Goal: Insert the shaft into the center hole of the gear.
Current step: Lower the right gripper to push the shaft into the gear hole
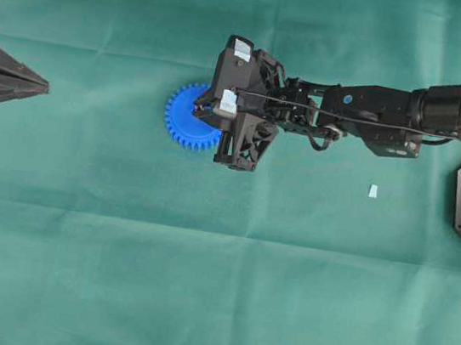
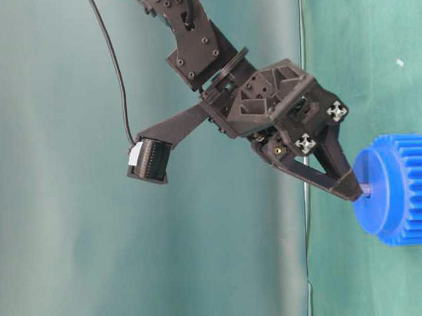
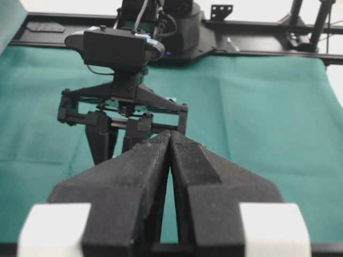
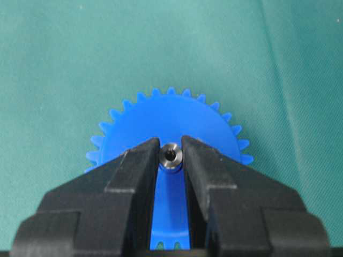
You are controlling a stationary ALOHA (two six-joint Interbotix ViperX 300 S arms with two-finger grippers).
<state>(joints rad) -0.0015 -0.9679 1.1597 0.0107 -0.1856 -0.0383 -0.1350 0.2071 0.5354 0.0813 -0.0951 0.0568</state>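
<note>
Pinching the shaft [image 4: 171,156] between its fingers [image 4: 140,160], the right gripper [image 4: 171,152] holds it at the middle of the gear [image 4: 171,115] on the table [image 1: 214,290]. The left gripper [image 3: 170,140] sits well apart, its fingers pressed together on nothing.

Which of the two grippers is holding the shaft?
The right gripper, over the blue gear, pinches the silvery shaft between its fingertips. The left gripper is shut, empty, away from the gear.

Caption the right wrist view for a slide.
Right gripper pinches the shaft upright over the blue gear on green cloth.
</note>
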